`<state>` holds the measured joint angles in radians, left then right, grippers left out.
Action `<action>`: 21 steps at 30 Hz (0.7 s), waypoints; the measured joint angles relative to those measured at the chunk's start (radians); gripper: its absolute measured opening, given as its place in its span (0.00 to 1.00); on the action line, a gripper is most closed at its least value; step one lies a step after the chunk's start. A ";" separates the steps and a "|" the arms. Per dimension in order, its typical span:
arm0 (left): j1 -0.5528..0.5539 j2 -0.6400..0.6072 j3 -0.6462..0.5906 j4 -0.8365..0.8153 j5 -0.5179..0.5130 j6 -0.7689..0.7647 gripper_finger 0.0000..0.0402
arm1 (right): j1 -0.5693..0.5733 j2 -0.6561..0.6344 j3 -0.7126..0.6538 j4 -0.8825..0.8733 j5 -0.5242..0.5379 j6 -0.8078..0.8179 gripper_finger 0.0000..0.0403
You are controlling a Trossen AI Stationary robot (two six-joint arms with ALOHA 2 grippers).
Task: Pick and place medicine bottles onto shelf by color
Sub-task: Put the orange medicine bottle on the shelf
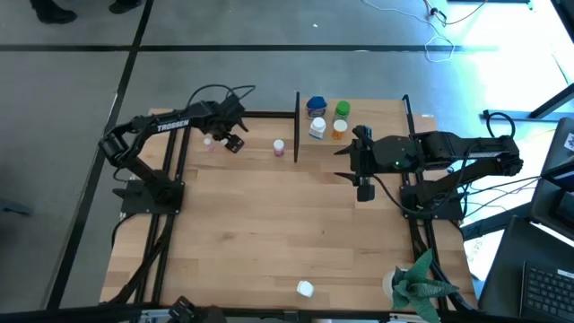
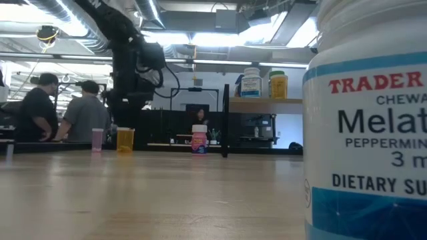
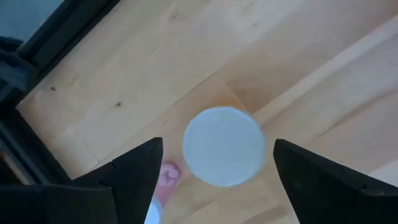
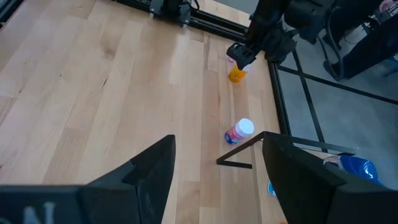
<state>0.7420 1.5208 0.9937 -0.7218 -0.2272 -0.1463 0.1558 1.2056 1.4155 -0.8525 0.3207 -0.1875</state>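
Left hand [image 1: 235, 140]: upper left of the high view, fingers spread wide, holding nothing. An orange bottle [image 3: 224, 145] stands upright directly beneath it, white cap up between the two fingers, long axis vertical; a straight descent looks enough. A pale pink bottle [image 1: 209, 144] stands just beside. The left arm is nearer by far.

Right hand [image 1: 363, 188]: right of centre, fingers apart, empty, waiting.

Pink bottle [image 1: 279, 146]: on the counter [image 1: 269, 233] just left of the shelf [image 1: 377, 112]. Four bottles on the shelf.

White bottle [image 2: 373, 127]: close foreground of the low view, reading "TRADER", "Melat", "PEPPERMIN", "DIETARY SU". Arm lettering "TROSSEN".
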 joint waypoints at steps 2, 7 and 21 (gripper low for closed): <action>0.000 0.000 -0.026 0.036 -0.002 0.000 0.75 | 0.000 0.000 0.000 0.000 0.000 0.000 0.60; 0.000 0.000 -0.072 0.113 0.000 -0.001 0.75 | 0.000 0.000 0.000 0.000 0.000 0.000 0.60; -0.001 0.000 -0.101 0.149 -0.011 -0.007 0.75 | 0.000 0.000 0.000 0.000 0.000 0.000 0.60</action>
<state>0.7410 1.5208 0.8928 -0.5728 -0.2385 -0.1532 0.1558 1.2056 1.4158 -0.8528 0.3206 -0.1875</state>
